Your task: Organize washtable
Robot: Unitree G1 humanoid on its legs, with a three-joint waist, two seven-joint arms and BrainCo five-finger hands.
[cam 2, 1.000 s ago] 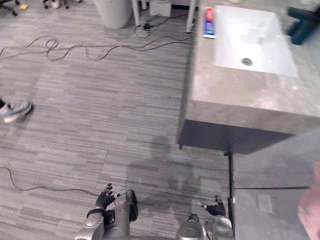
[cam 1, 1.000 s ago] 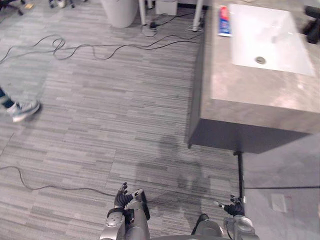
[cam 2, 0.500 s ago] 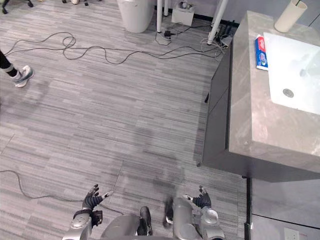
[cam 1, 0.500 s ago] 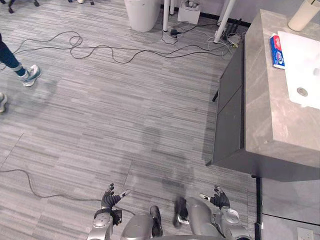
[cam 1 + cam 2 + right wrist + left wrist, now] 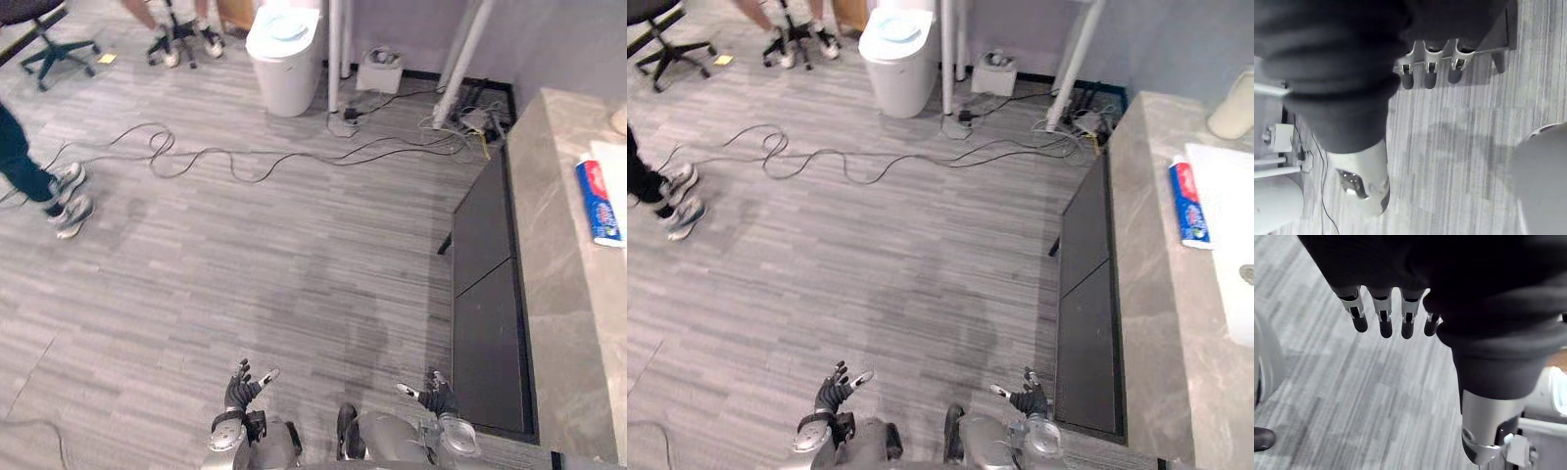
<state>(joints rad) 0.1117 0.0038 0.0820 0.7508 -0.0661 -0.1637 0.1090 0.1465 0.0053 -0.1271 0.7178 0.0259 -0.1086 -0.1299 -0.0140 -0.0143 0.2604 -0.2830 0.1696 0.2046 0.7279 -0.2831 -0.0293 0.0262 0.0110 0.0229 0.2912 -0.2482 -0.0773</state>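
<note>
Grey plank floor (image 5: pixel 245 245) beside stone washtable (image 5: pixel 558 294) bearing toothpaste (image 5: pixel 598 203).

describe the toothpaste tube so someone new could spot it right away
Find the grey stone washtable along the right side. On its top, beside the white sink, lies a flat toothpaste tube. It is the blue, red and white item there; the nearby cup is plain beige.

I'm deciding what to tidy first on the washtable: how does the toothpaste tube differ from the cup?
The toothpaste tube lies flat, while the cup stands on its base. The tube is red, white and blue; the cup is plain beige. The tube lies along the edge of the sink, and the cup stands further back, past the sink's corner. Both rest on the grey countertop.
</note>
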